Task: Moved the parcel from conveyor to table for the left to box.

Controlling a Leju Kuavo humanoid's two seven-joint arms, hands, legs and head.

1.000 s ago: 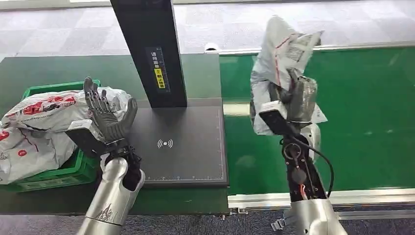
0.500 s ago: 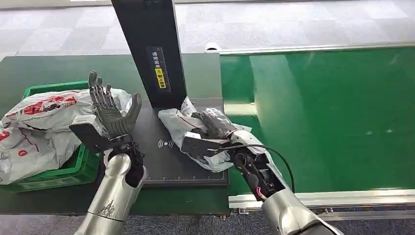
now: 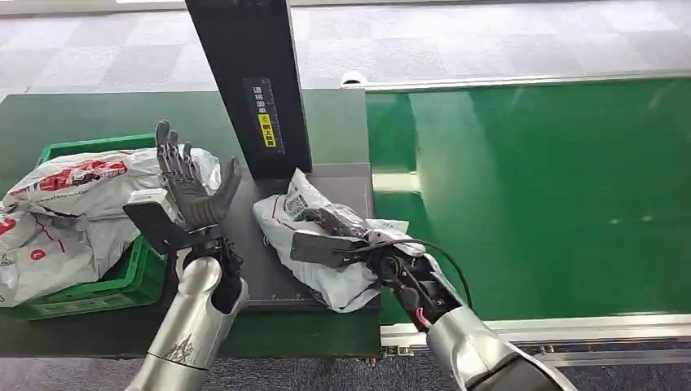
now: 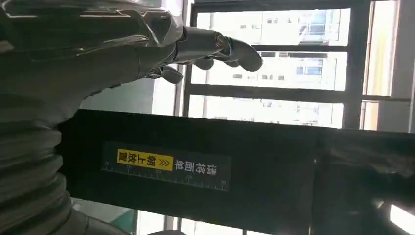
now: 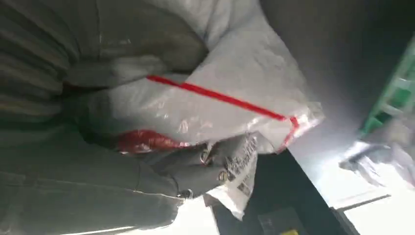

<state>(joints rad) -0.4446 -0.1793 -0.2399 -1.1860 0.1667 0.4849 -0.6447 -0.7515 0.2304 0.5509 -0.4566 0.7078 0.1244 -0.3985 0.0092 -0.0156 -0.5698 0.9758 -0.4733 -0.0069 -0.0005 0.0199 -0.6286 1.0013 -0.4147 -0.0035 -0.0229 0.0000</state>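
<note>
A crumpled white plastic parcel (image 3: pixel 305 244) with red stripes and a printed label lies on the dark scanner plate (image 3: pixel 253 269), at its right side. My right hand (image 3: pixel 342 224) lies on top of the parcel and grips it; the right wrist view shows the parcel (image 5: pixel 230 98) pressed between thumb and fingers (image 5: pixel 195 176). My left hand (image 3: pixel 189 189) is raised upright over the plate's left edge, fingers spread, holding nothing. In the left wrist view that hand (image 4: pixel 161 49) stands in front of the black post.
A green crate (image 3: pixel 106 281) heaped with white and red parcels (image 3: pixel 73 183) stands at the left on the dark table. A black scanner post (image 3: pixel 248 81) rises behind the plate. The green conveyor belt (image 3: pixel 554 187) runs to the right.
My right hand carried the parcel from high above the conveyor down and left onto the scanner plate, then slid it a little further left. The left hand barely moved.
</note>
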